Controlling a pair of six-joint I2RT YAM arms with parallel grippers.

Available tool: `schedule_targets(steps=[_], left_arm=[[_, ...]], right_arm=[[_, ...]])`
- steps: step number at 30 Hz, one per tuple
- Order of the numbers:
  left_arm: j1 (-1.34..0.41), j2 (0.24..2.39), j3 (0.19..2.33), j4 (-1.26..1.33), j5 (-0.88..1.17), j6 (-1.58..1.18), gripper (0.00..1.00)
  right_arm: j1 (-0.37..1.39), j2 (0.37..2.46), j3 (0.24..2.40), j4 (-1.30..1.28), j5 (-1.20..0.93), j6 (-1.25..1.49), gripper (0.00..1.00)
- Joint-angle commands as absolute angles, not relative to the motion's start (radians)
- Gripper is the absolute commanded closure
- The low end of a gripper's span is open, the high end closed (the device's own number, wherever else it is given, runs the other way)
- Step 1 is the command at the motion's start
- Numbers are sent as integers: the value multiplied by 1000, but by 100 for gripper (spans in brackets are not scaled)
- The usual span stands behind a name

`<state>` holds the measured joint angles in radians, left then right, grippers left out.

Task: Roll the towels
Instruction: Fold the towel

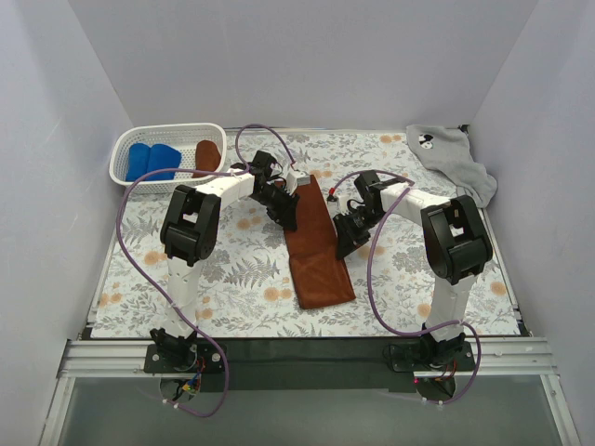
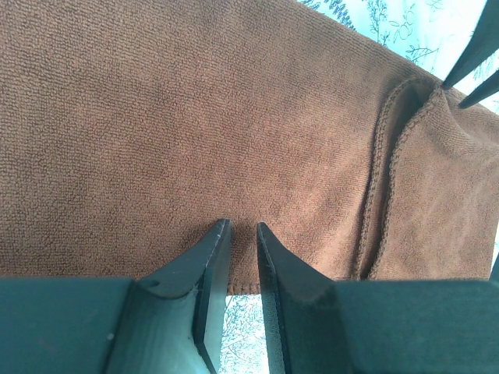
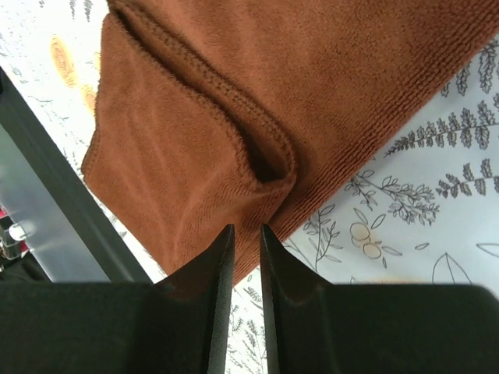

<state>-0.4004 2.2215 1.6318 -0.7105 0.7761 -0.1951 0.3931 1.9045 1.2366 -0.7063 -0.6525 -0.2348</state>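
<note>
Rolling of a rust-brown terry towel point(image 1: 321, 255), which lies as a long strip on the fern-printed table cover point(image 1: 242, 269) between the two arms, its near end turned over into a short hemmed flap. The left gripper point(image 2: 242, 224) sits at the strip's left edge and the right gripper point(image 3: 245, 227) at the folded corner on the right edge. Each pair of jaws stands only a narrow slit apart, tips at the cloth.

Risks, as a judgement: if one side grips and the other merely rests on the pile, the flap would turn over skewed and the roll would taper. A shallow pinch could slip off the hem and let the fold fall open. Tips pressed too low could drag the table cover.

No cloth is held between the right gripper's jaws. Whether any cloth lies between the left gripper's jaws cannot be told. The overhead view shows the flap in front of the arms.

Two bright blue rolled towels point(image 1: 153, 160) and a rolled brown towel point(image 1: 206, 156) sit in the white perforated plastic basket point(image 1: 172, 127). A crumpled light grey towel point(image 1: 451, 158) lies in the far right corner.
</note>
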Motion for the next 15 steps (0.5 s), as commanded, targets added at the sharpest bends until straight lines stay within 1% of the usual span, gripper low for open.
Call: schedule_targets(steps=[1, 9, 11, 13, 14, 15], left_arm=[[-390, 2229, 1644, -724, 744, -189, 80], [-384, 2230, 1637, -723, 738, -189, 80], [-382, 2232, 1635, -724, 735, -187, 80], [-379, 2233, 1635, -724, 735, -186, 80], [-377, 2235, 1634, -724, 736, -186, 80], [-377, 2235, 1635, -724, 735, -186, 80]], right_arm=[[402, 1927, 1281, -706, -627, -218, 77], [425, 1962, 1292, -707, -618, -212, 78], [426, 1956, 1293, -707, -629, -210, 81], [426, 1947, 1286, -709, -649, -210, 86], [426, 1934, 1284, -709, -653, -210, 89], [425, 1927, 1276, -709, -658, -209, 95]])
